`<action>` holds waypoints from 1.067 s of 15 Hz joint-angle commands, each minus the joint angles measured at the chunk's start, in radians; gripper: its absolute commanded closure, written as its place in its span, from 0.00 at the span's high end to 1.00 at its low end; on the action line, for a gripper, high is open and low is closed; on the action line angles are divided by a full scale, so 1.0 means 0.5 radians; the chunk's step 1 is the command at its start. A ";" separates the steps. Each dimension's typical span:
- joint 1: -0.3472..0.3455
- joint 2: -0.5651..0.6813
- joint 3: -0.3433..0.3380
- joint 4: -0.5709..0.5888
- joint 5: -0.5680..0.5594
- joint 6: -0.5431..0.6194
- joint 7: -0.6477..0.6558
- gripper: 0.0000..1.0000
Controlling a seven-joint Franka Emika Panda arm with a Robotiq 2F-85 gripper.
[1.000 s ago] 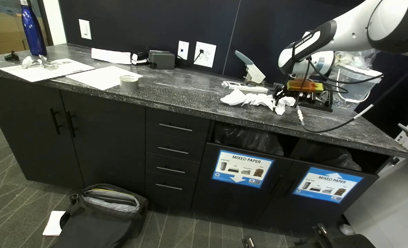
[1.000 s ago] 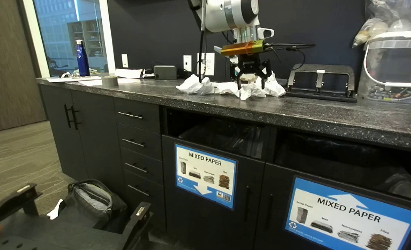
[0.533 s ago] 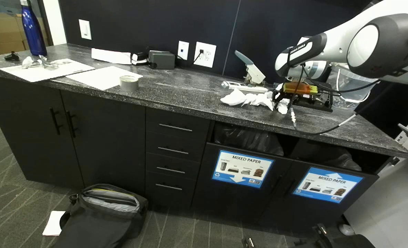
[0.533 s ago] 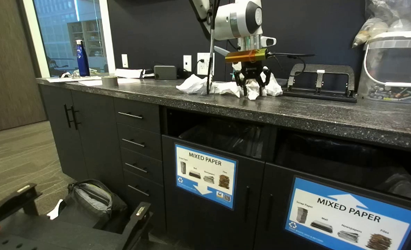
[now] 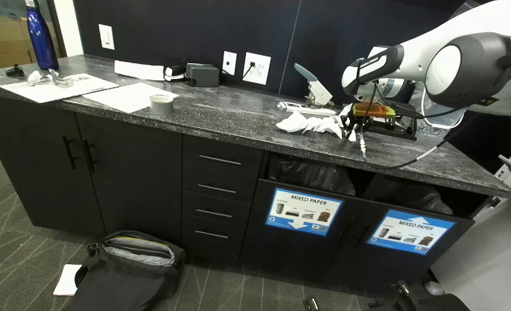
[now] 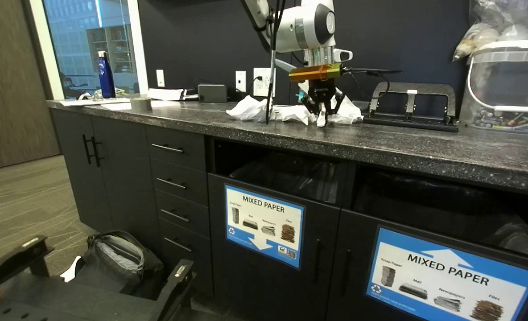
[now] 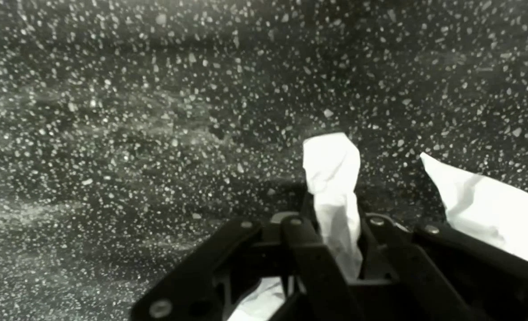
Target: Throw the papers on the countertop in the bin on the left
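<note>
My gripper (image 6: 321, 117) is down at the countertop (image 6: 393, 138), its fingers closed around a crumpled white paper (image 7: 332, 167). In the wrist view that paper is squeezed narrow between the gripper's (image 7: 338, 218) fingers and sticks out past them. More crumpled papers lie close by: a crumpled paper (image 6: 247, 109) further left, also seen as white crumpled paper (image 5: 309, 124) in an exterior view, and a piece (image 6: 348, 111) just right of the fingers. The left bin (image 6: 290, 174) shows a plastic liner in the opening under the counter, above a "MIXED PAPER" sign (image 5: 304, 211).
A stapler (image 5: 318, 90) stands behind the papers. Beside the gripper is a black hole punch (image 6: 411, 104), then a clear bucket (image 6: 505, 89). Flat sheets (image 5: 128, 96), a tape roll (image 5: 161, 105) and a blue bottle (image 5: 42, 36) are further left. The right bin's opening (image 6: 442, 209) adjoins.
The gripper has come down to the counter and its fingers have closed, pinching the paper between them into a narrow bunch. The neighbouring papers have barely moved.
</note>
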 commanded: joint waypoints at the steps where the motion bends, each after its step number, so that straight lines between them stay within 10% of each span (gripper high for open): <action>1: 0.020 -0.137 -0.003 -0.215 -0.034 -0.094 -0.087 0.12; 16: 0.213 -0.826 0.007 -1.436 -0.074 0.244 0.051 0.12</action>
